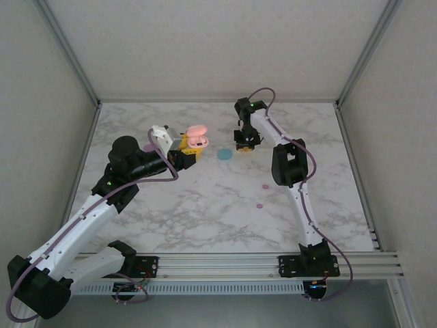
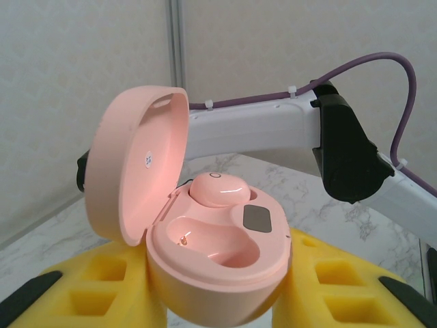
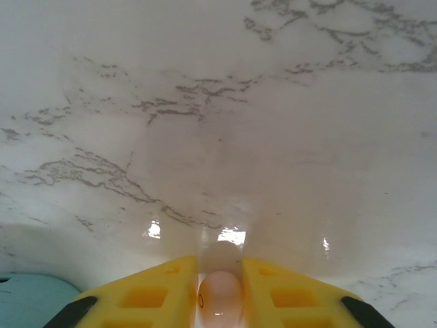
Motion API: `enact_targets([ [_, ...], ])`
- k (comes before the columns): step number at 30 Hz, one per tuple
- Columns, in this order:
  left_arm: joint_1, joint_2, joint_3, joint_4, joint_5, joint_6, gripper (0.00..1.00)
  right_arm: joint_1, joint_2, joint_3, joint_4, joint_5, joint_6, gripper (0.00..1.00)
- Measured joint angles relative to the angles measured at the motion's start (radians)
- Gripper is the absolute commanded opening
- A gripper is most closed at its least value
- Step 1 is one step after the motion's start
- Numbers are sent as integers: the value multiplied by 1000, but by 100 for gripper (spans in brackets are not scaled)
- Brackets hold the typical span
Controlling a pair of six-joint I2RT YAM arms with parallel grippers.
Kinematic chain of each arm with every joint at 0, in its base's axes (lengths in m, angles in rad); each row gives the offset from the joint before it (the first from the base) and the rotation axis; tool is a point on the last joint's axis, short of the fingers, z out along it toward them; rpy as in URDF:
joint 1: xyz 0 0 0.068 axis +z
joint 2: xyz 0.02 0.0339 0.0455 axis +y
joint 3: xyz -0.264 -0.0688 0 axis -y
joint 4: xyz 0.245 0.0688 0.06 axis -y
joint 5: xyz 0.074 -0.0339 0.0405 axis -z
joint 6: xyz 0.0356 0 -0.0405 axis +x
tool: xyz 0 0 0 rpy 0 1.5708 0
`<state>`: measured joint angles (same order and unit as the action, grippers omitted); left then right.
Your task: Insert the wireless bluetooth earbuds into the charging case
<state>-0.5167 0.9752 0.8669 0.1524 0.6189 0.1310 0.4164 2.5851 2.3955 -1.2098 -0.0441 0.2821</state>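
Note:
The pink charging case is held above the table with its lid swung open, and my left gripper is shut on its base between yellow fingers. One peach earbud sits in the far socket; the near socket is bare. In the top view the charging case hangs at the tip of the left gripper. My right gripper is down on the table at the back centre. Its yellow fingers press both sides of a second peach earbud lying on the marble.
A round teal piece lies on the table between the two grippers, and its edge shows left of the right fingers. Two small pink bits lie beside the right arm. Metal frame posts stand along the table's sides.

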Motion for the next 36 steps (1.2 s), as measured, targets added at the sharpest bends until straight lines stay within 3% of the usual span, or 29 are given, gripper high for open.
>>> enact_targets([
  [12,0,0,-6,0,-1,0,19,2,-49,-60,-5,-45,-9,16],
  [18,0,13,-7,0,-4,0,19,0,-384,-360,89,-187,13,16],
  [26,0,70,-7,19,-4,0,19,0,-947,-645,372,-504,180,16],
  [30,-2,108,-7,53,-5,0,19,9,-1070,-741,523,-629,301,16],
  [36,-32,141,-7,108,-24,16,19,105,-1086,-771,647,-691,412,16],
])
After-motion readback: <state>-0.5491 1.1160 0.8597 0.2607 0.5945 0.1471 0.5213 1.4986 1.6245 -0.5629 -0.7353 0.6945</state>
